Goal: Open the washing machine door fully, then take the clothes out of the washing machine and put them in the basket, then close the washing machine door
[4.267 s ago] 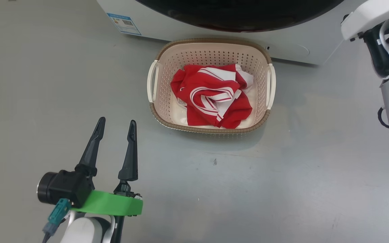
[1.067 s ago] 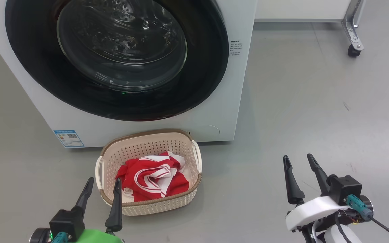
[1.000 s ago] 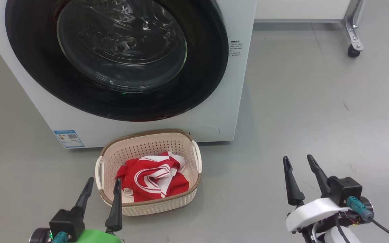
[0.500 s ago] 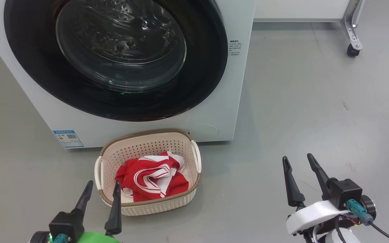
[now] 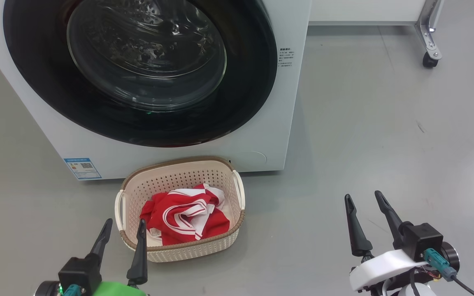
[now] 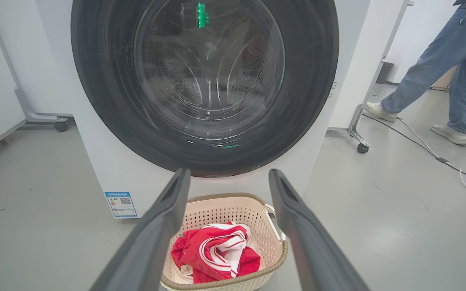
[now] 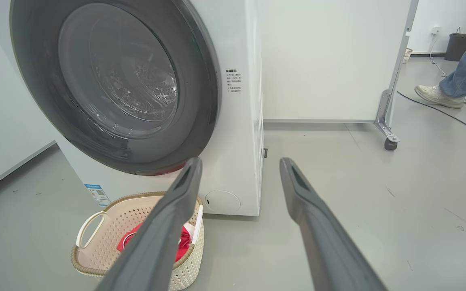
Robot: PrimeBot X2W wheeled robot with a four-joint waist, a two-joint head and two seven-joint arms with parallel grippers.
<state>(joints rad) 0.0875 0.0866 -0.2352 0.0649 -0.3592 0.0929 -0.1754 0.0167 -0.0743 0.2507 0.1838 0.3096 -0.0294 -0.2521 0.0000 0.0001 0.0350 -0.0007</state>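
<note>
**Item 1: washing machine door (image 5: 247, 82).** Round, with a glossy black rim and a clear glass bowl. It lies flush against the front of the washing machine (image 5: 270, 135), apparently shut, and faces outward toward the robot. Being round, it has no long axis.
- Handling (judged): rigid and hinged, so it swings rather than lifts. The rim looks slick and the glass is best left untouched.
- Hold: the rim edge away from the hinge. Neither a handle nor the hinge side can be made out.

**Item 2: clothes (image 5: 183, 216).** Red fabric with white stripes, crumpled in a heap inside the basket, with no clear long axis.
- Handling (judged): soft, light and limp, likely to drape and trail.
- Hold: pinch a raised fold near the top of the heap.

**Item 3: basket (image 5: 179, 161).** Cream, perforated, with a brown rim. It stands on the grey floor (image 5: 364, 123) just in front of the machine's base, open side up. Its long axis runs roughly along the machine's front, slightly skewed, with a white handle at each short end.
- Handling (judged): light, stiff plastic that would slide easily on the floor.

**Item 4: left gripper (image 5: 125, 222).** Fingers spread apart and empty, low beside the basket's near left corner.

**Item 5: right gripper (image 5: 362, 195).** Fingers spread apart and empty, over bare floor, well apart from the basket.

**Incidental:** a person's legs (image 6: 451, 52) stand beyond the machine, in the left wrist view.
</note>
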